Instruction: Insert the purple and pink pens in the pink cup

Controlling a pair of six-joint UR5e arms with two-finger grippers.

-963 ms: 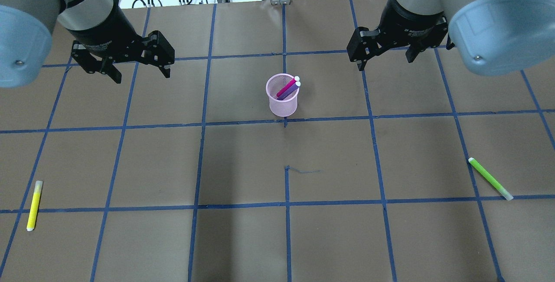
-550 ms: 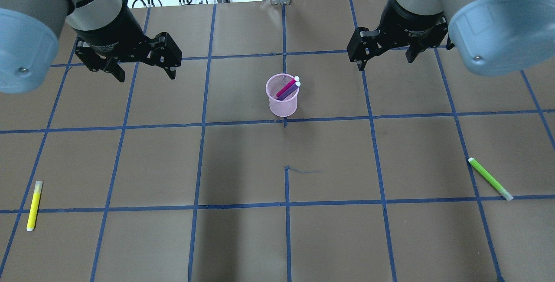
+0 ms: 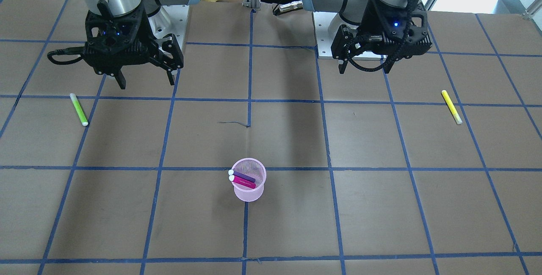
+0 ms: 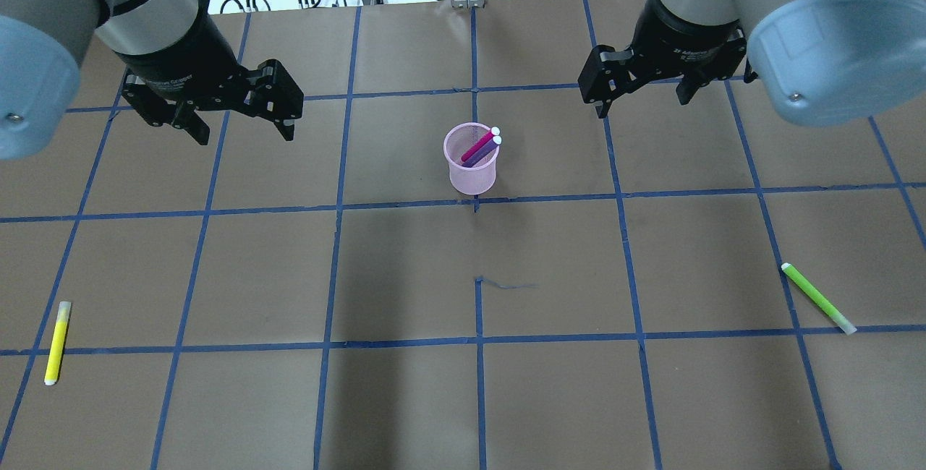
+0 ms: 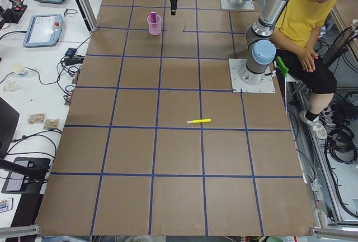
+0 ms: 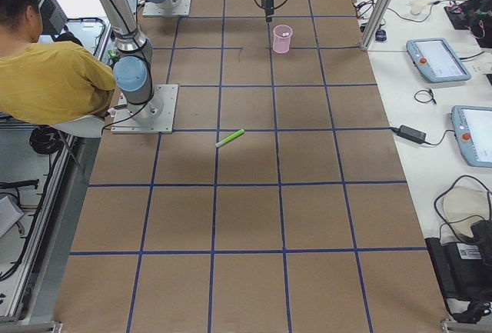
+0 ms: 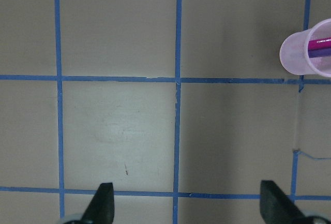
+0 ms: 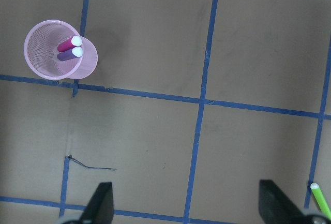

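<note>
Overhead exterior: purple pen (image 4: 487, 150), pink pen (image 4: 478, 144) inside pink cup (image 4: 474, 179).

Table (image 4: 405, 275): brown paper, blue tape grid of squares. The pink wire-mesh cup (image 4: 471, 170) was pale, see-through pink. The magenta-pink pen (image 4: 477, 144) and the purple pen (image 4: 483, 152) both had white end caps. The yellow marker pen (image 4: 56, 343), well in from the table edge on the robot's left, was bright yellow with a pale frosted cap. The green marker pen (image 4: 817, 297), well in from the opposite edge, was lime with the same pale cap. The left gripper (image 4: 244, 136) and right gripper (image 4: 641, 106) were both black.
</note>
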